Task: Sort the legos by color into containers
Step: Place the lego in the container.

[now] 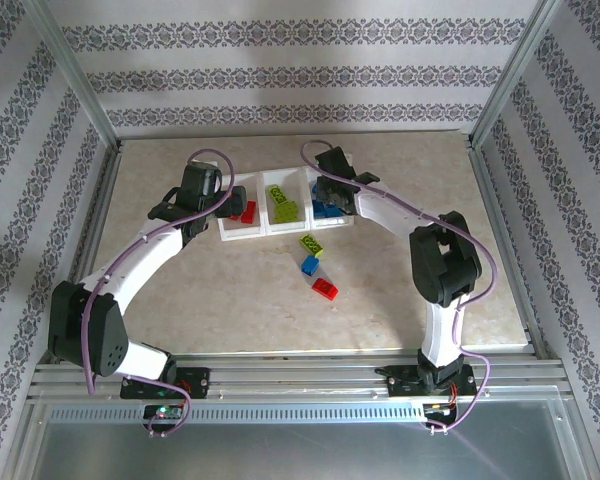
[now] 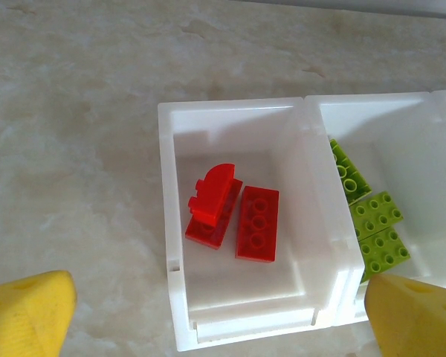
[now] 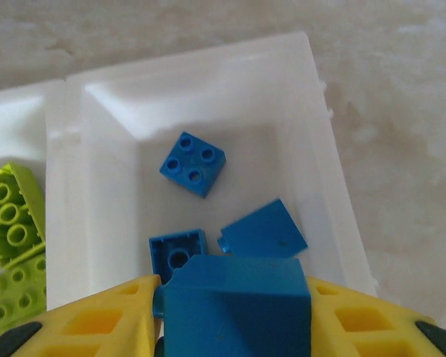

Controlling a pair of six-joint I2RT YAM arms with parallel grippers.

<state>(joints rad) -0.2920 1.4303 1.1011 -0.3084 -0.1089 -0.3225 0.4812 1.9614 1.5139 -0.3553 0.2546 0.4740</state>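
Right side: my right gripper [image 3: 234,331] is letting go of the blue brick [image 3: 238,294] above the right compartment of the tray [image 3: 186,67]. The frame edge cuts off the brick's near part, and it hides part of one of the blue bricks [image 3: 193,163] lying inside.

Left side: my left gripper [image 2: 221,316] hangs released over the left compartment, its fingers [image 2: 26,312] cropped at the corners. Below lie red bricks [image 2: 257,223], with green bricks [image 2: 372,223] in the middle compartment.

On the table [image 1: 240,310], near of the tray: loose green brick [image 1: 311,244], loose blue brick [image 1: 309,265], loose red brick [image 1: 326,290].
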